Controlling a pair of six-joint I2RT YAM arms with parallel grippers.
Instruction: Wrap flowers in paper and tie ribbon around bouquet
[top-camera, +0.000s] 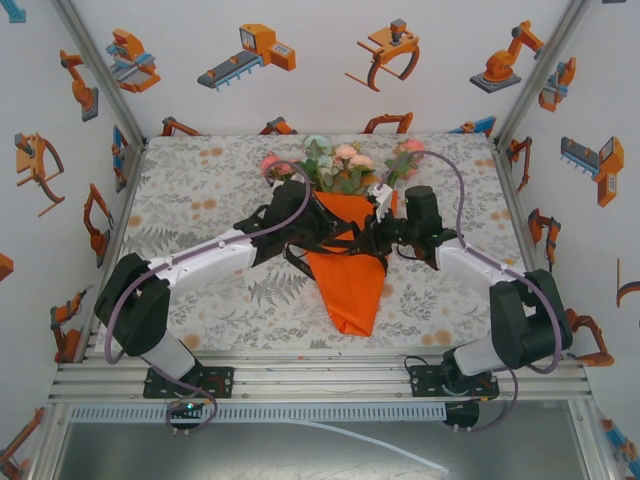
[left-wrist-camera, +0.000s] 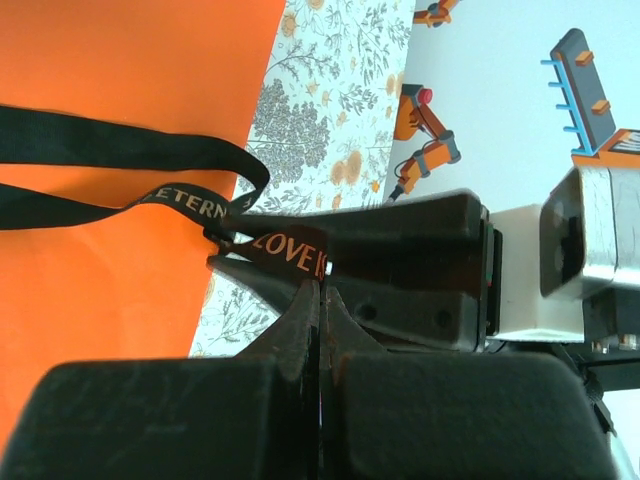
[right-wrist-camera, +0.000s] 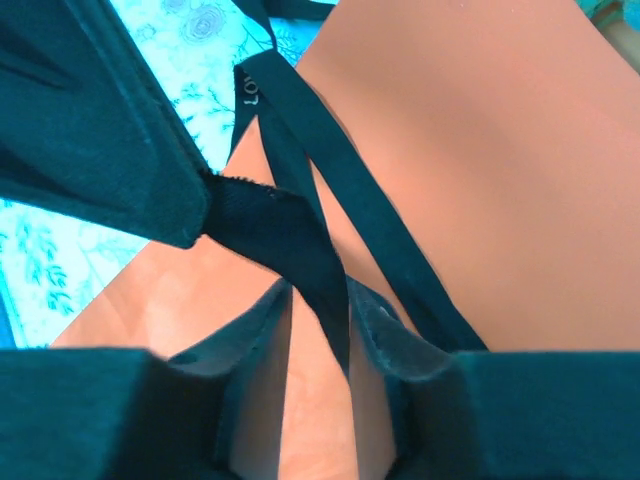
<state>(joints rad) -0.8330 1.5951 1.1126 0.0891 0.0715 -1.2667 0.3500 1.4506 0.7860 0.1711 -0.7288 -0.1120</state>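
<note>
Black ribbon (left-wrist-camera: 120, 150) lying across the orange bouquet (top-camera: 345, 265)
The ribbon is showing pale words, "ETERN" and "LOVE I", with the other letters cut off. The bouquet is lying on the table (top-camera: 200, 200). The left jaws are squeezing shut on one ribbon end. The right jaws are standing a little apart, with a strand running between them. From above, both arms are covering most of the ribbon.
</note>
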